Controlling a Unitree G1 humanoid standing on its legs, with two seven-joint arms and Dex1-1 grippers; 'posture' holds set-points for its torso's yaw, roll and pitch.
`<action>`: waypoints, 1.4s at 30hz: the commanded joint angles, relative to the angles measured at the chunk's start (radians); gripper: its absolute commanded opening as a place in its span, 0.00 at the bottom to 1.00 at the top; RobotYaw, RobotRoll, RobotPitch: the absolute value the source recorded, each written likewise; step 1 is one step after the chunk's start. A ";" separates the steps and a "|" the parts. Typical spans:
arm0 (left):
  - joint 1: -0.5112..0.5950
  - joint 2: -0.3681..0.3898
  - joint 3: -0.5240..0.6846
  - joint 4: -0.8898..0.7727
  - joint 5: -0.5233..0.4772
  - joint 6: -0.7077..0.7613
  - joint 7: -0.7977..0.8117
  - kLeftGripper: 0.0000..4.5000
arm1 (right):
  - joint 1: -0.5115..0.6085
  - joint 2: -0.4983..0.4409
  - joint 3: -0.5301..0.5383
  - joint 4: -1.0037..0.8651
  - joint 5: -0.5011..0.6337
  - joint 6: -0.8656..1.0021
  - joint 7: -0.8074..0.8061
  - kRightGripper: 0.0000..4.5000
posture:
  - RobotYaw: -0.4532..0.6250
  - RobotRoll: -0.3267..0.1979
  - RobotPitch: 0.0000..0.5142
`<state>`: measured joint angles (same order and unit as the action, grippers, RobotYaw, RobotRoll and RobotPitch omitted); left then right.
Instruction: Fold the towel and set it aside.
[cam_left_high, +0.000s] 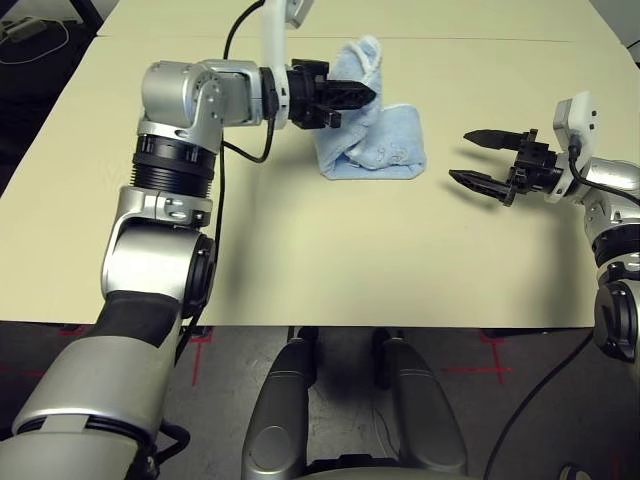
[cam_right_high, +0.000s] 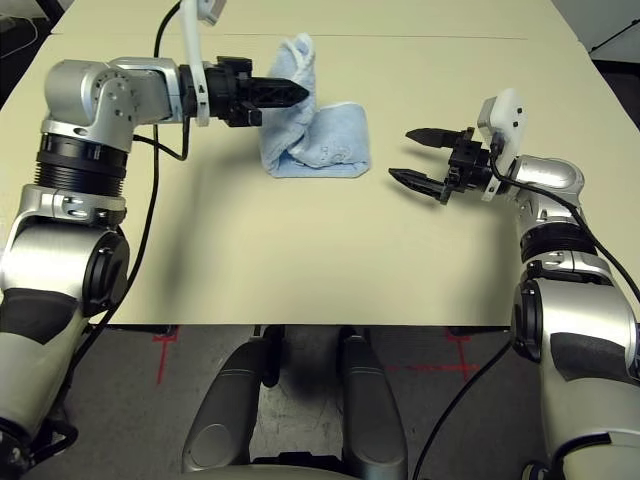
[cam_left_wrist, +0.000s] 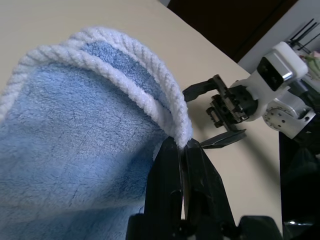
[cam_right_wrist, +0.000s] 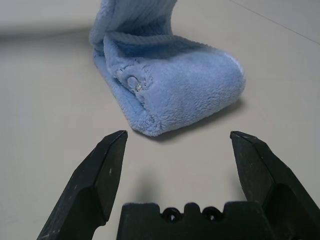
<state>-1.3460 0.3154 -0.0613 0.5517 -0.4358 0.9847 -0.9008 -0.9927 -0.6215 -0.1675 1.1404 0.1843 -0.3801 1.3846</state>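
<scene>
The towel (cam_left_high: 372, 135) sits at about 12 o'clock on the table (cam_left_high: 300, 260), partly doubled over. The left end effector (cam_left_high: 362, 95) is clenched on its white-edged corner, held raised above the rest. The right end effector (cam_left_high: 480, 158), at 3 o'clock, is spread wide and empty. The fold looks unfinished; setting aside remains. No readable writing.

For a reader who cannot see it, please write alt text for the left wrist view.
Two shut black fingers pinch the white corded edge of a light blue towel, lifted above a beige table. Beyond, the right gripper waits open.
</scene>
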 joint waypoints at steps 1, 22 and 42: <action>-0.010 -0.019 -0.030 0.022 0.021 -0.015 -0.020 0.01 | 0.023 -0.008 -0.006 -0.009 0.007 -0.005 0.007 1.00 | 0.49 0.62 0.45; -0.044 -0.187 -0.045 0.332 0.190 -0.271 0.031 0.12 | 0.028 -0.014 -0.002 -0.010 0.001 -0.009 -0.003 1.00 | 0.48 0.62 0.45; -0.021 -0.144 0.018 0.195 0.133 -0.115 -0.055 1.00 | 0.005 -0.010 -0.003 0.002 -0.003 -0.002 -0.030 1.00 | 0.48 0.62 0.45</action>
<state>-1.3741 0.1461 -0.0567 0.7526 -0.2944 0.8949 -0.9388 -0.9865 -0.6218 -0.1672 1.1389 0.1823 -0.3805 1.3582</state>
